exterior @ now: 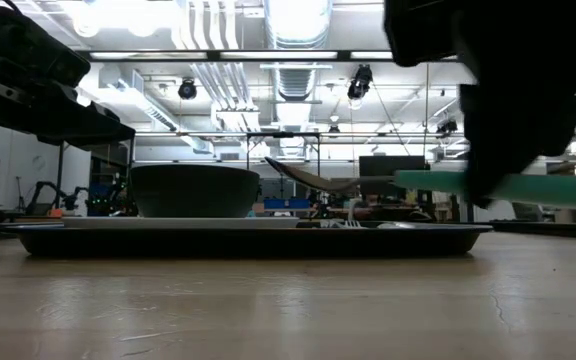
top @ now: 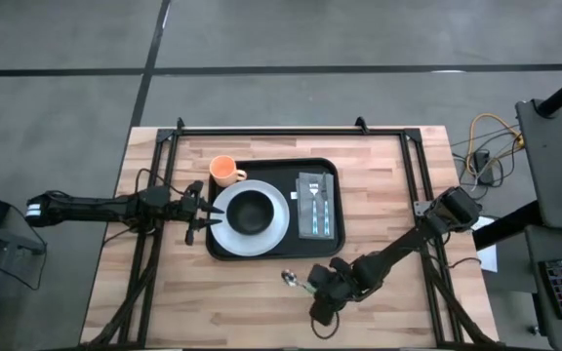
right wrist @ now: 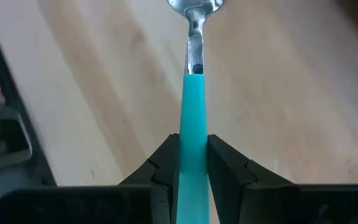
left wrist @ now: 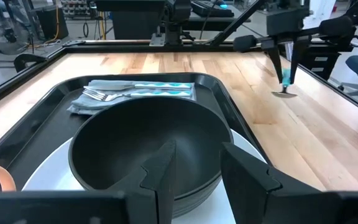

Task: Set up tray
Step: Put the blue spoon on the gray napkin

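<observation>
Spoon (right wrist: 191, 93) clamped in right tool (right wrist: 191, 163), black rimmed tray (top: 224, 249) beyond

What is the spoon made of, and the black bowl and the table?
The spoon, held in the right gripper, looks like shiny metal, mirror-bright at its head, with a smooth teal handle, probably plastic. The black bowl looks matte, plastic or ceramic; hard to tell. The table is pale wood, showing plank lines and grain.

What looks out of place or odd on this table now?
Nothing is spilled or damaged. Only the spoon is off the tray; the right end effector grips its teal handle. The left end effector is open beside the white plate.
</observation>
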